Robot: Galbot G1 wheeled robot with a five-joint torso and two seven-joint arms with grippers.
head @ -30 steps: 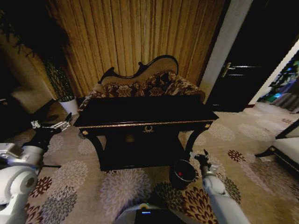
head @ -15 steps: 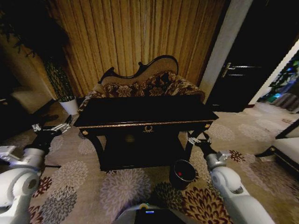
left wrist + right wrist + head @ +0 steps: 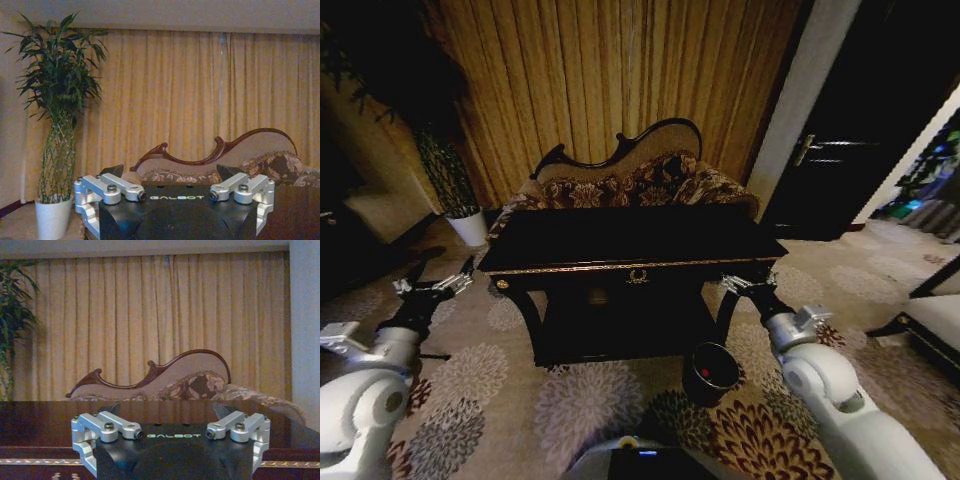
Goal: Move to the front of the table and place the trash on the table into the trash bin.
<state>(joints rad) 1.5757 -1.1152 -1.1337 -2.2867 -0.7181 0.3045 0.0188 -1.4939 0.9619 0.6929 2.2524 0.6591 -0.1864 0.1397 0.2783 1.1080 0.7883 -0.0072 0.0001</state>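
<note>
- The tabletop [image 3: 620, 238] is glossy black with gold trim, a gold emblem on its front and a lower shelf beneath; its surface is dark and shows no litter that can be made out.
- Behind it stands a floral sofa [image 3: 630, 180] with a curved back, against tan curtains [image 3: 610, 80].
- A plant [image 3: 445, 165] in a white pot stands to the left; a dark door [image 3: 840, 150] is to the right.
- The floor is a carpet [image 3: 580, 400] with flower medallions.
- The bin [image 3: 708, 372] stands on the carpet by the front right leg, with a small red item inside it.
- The left hand [image 3: 432, 287] is raised off the left end of the tabletop, fingers spread and holding nothing.
- The right hand [image 3: 748, 283] is at the front right corner of the tabletop, a little above its height, fingers apart and empty.
- In the right wrist view the spread fingers [image 3: 107, 426] face the tabletop's edge with the sofa beyond; in the left wrist view the fingers [image 3: 115, 187] face the plant and curtains.
- Against a second ago, the right hand has risen from beside the bin to the tabletop's corner, and the left hand has lowered slightly; the bin and table lie as before.
</note>
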